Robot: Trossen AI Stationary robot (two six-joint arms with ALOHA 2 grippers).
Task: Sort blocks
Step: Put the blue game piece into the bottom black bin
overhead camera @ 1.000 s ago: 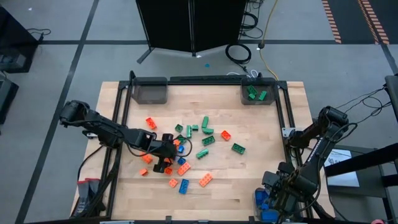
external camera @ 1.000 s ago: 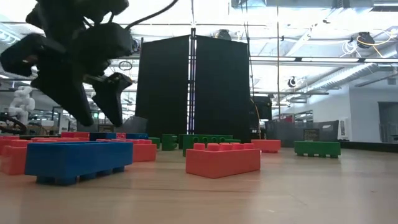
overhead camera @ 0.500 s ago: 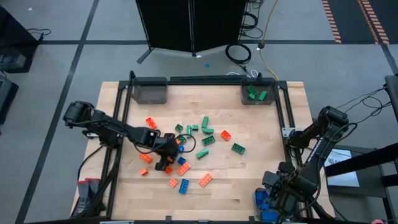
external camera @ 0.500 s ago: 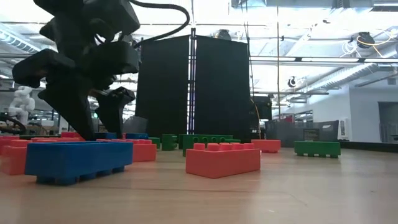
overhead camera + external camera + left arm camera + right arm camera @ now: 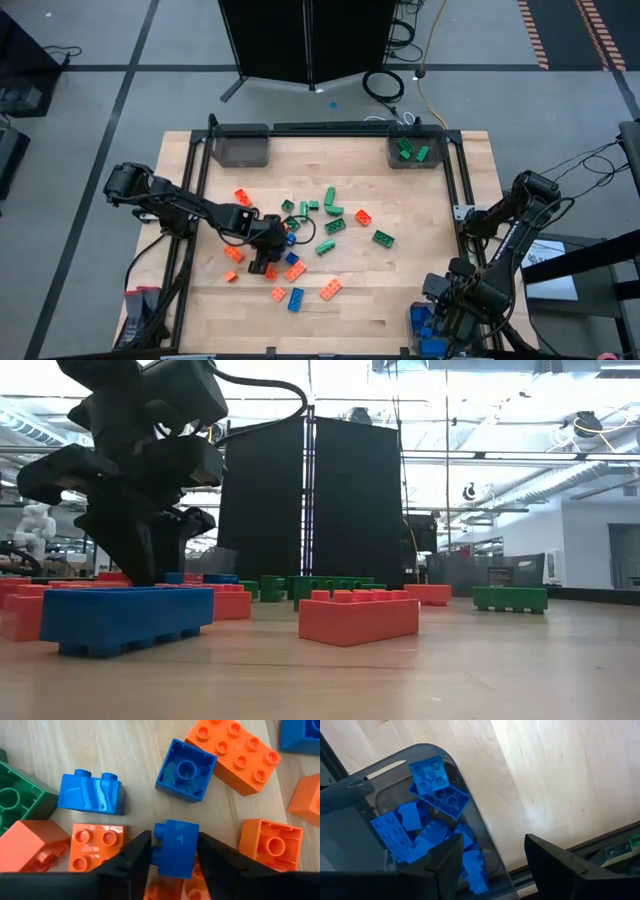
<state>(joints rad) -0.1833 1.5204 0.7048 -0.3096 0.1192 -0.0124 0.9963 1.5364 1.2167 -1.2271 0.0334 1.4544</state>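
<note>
Blocks point(image 5: 330, 222) mostly unsorted: orange, green, blue bricks scattered mid-table. Green few already in far right bin point(image 5: 413, 151); far left bin point(image 5: 240, 147) looks bare. Blue pile sits in near right bin point(image 5: 410, 850). Left gripper point(image 5: 172, 855) down in cluster, jaws pinching small blue brick point(image 5: 176, 847) lying on its side, orange bricks point(image 5: 97, 845) close around. Right gripper point(image 5: 492, 855) hovers over blue bin, jaws spread, nothing held. My guess: early stage, oranges untouched, most greens and several blues left.
</note>
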